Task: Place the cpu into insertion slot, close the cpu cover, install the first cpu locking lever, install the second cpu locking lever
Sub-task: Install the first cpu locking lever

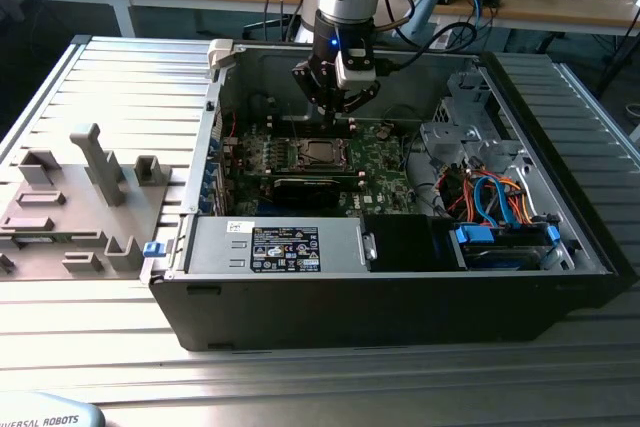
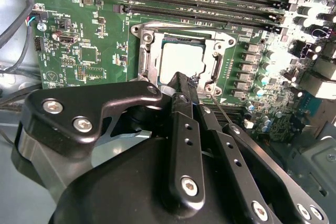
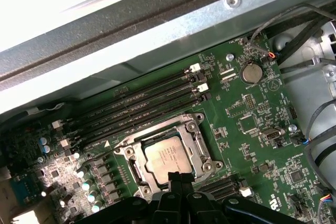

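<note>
I have the end effector (image 1: 336, 99) hanging inside the open PC case (image 1: 400, 277), just above the green board (image 1: 385, 179). In the exterior view it sits at about 12 o'clock from the socket, close over it. In both wrist views its black fingers (image 2: 185, 145) lie side by side with no gap between the tips, pinched fully together and carrying nothing that I can make out; the tips (image 3: 178, 178) hover at the socket's edge.

The cpu (image 2: 182, 61) lies flat in the slot (image 3: 137, 166), its silvery top bare. The cover (image 2: 148, 62) frames it, lying down around the chip with the chip showing through its central cut-out. I cannot tell whether either lever is latched.

The long black memory slots (image 3: 142, 106) run alongside the socket, on the side away from the fingers. A coin cell (image 3: 251, 72) sits on the board near the case wall.

On writing: there is print on the chip's top and white lettering on the board, too small for me to read. A label (image 1: 285, 247) on the power supply, at 6 o'clock from the socket in the exterior view, is likewise illegible.

A grey fixture tray (image 1: 70, 207) rests on the slatted tabletop (image 1: 320, 372), at the case's 9 o'clock.
</note>
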